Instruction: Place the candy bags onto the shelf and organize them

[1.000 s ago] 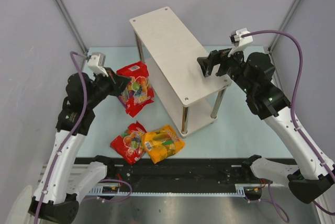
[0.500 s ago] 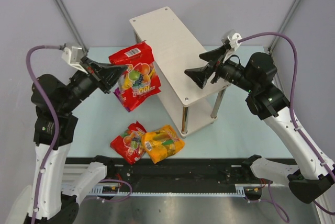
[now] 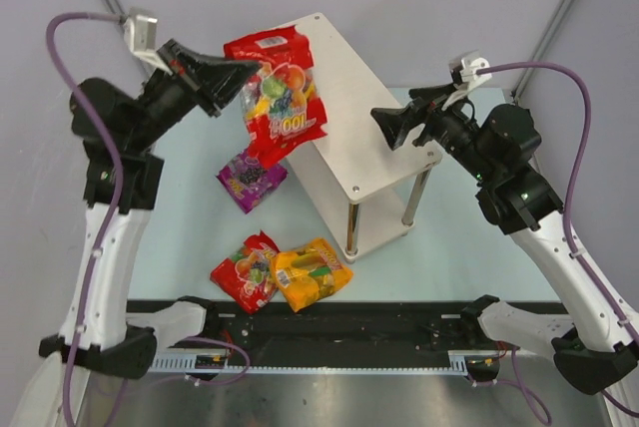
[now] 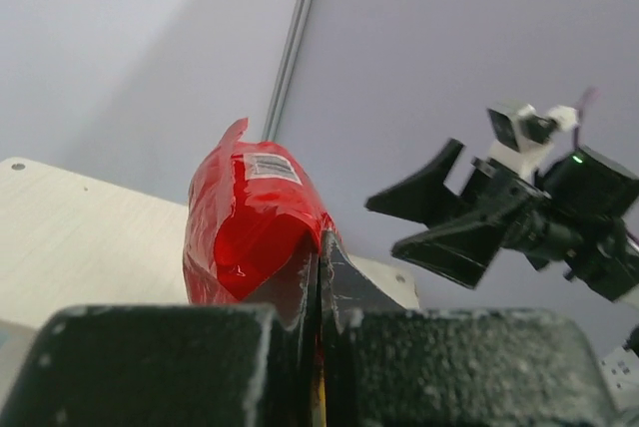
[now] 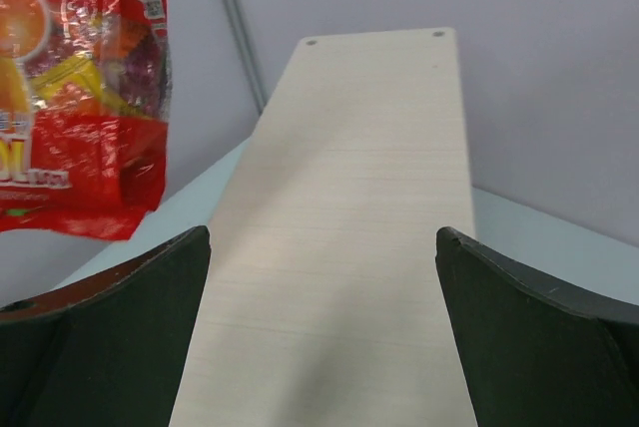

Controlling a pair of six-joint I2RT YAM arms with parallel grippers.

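Clamping the red candy bag [image 3: 283,88] by its edge, left pincer [image 3: 245,73] shut tight; bag hangs in air at shelf's [image 3: 349,118] left side. Right pincer [image 3: 384,126] wide apart, empty, over shelf top.

The pale blue worktop [image 3: 190,237] carries the shelf [image 3: 339,108], which stands at a slant on slim metal legs with two whitish boards, one above the other. A purple bag [image 3: 252,176] lies just left of it. Near the shelf's near end, a red bag [image 3: 245,272] and an orange bag [image 3: 312,273] lie touching.
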